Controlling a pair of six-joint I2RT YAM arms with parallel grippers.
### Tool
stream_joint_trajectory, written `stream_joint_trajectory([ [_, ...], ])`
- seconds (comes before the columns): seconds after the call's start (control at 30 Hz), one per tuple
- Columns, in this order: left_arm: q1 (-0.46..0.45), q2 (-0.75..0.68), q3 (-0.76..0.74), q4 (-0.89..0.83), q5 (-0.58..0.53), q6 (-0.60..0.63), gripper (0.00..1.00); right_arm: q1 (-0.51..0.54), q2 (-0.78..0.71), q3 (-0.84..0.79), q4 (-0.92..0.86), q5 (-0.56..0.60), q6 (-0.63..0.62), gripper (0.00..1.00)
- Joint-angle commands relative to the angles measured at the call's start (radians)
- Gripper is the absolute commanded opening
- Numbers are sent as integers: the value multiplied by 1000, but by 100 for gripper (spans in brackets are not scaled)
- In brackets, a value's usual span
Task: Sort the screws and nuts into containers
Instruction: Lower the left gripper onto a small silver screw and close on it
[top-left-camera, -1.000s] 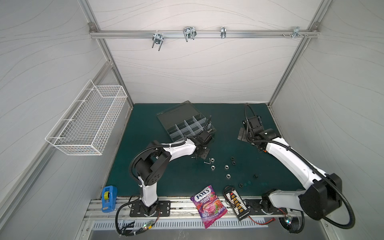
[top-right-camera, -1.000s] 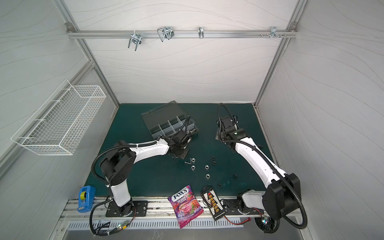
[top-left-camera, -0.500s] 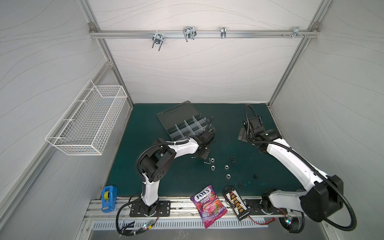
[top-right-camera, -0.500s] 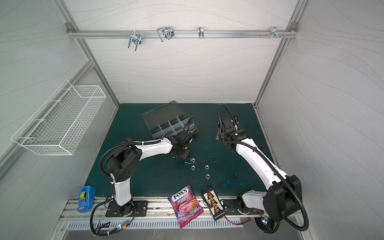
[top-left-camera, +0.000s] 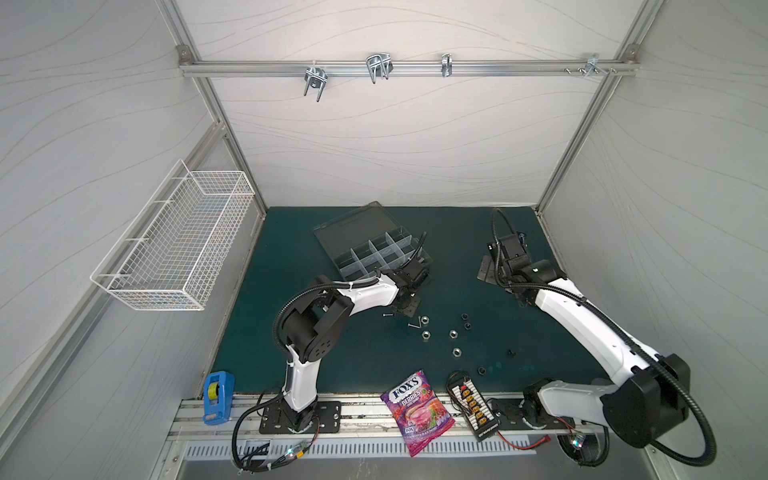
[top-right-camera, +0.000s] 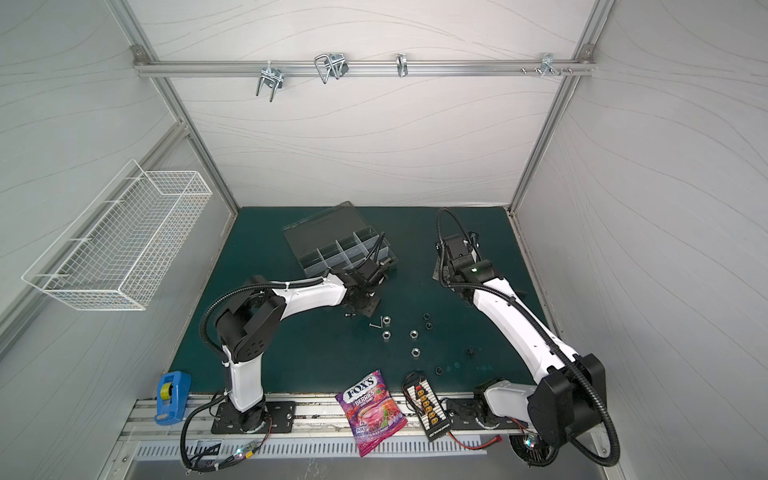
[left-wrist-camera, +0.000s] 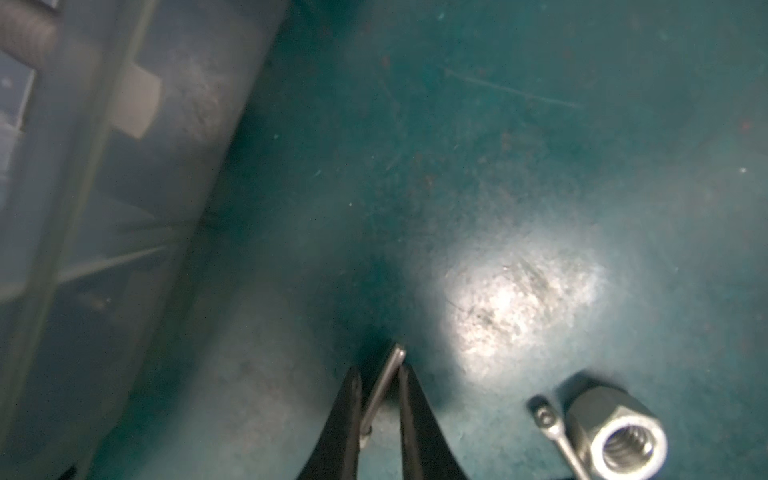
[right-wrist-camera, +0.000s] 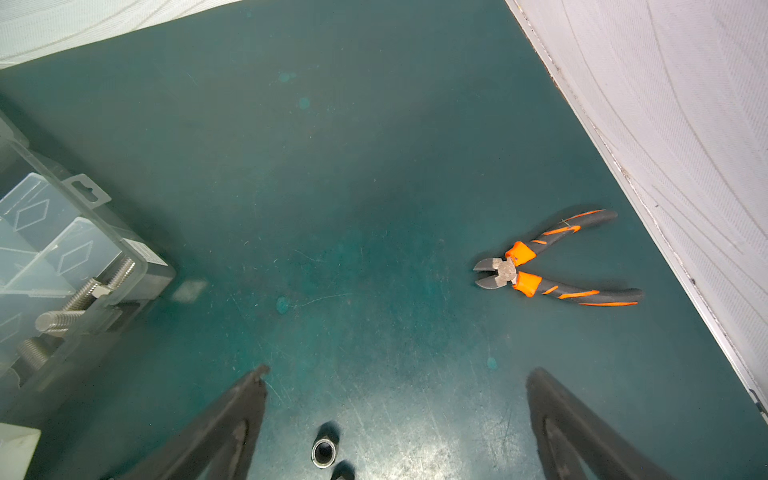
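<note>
On the green tabletop (top-left-camera: 257, 332), the left fingers (left-wrist-camera: 417, 415) stand narrowly apart with a thin silver screw (left-wrist-camera: 384, 386) between them, its long axis running almost along their length, slanted across the gap; whether they truly pinch it cannot be told. The organizer box (top-left-camera: 365, 259) sits just beside that arm, while the right fingers (right-wrist-camera: 232, 419), spread wide and holding nothing, hover well apart from the screw. Both top views hide the screw under the left wrist; the left wrist view alone shows it, and the right wrist view alone shows bolts (right-wrist-camera: 83, 291) lying in a corner compartment.
</note>
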Motion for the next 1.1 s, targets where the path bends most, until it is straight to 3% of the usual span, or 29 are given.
stream_joint_trajectory([
  [0.0, 5, 9, 26, -116, -17, -26, 19, -5, -28, -9, -24, 25, 24, 99],
  [0.4, 8, 46, 65, -169, -26, -20, 16, -4, -30, -10, -24, 29, 25, 99],
  [0.67, 7, 72, 86, -143, -18, 3, 23, -4, -35, -13, -20, 30, 21, 99],
  [1.07, 17, 115, 152, -223, 0, 29, 20, -4, -48, -21, -24, 43, 18, 99],
])
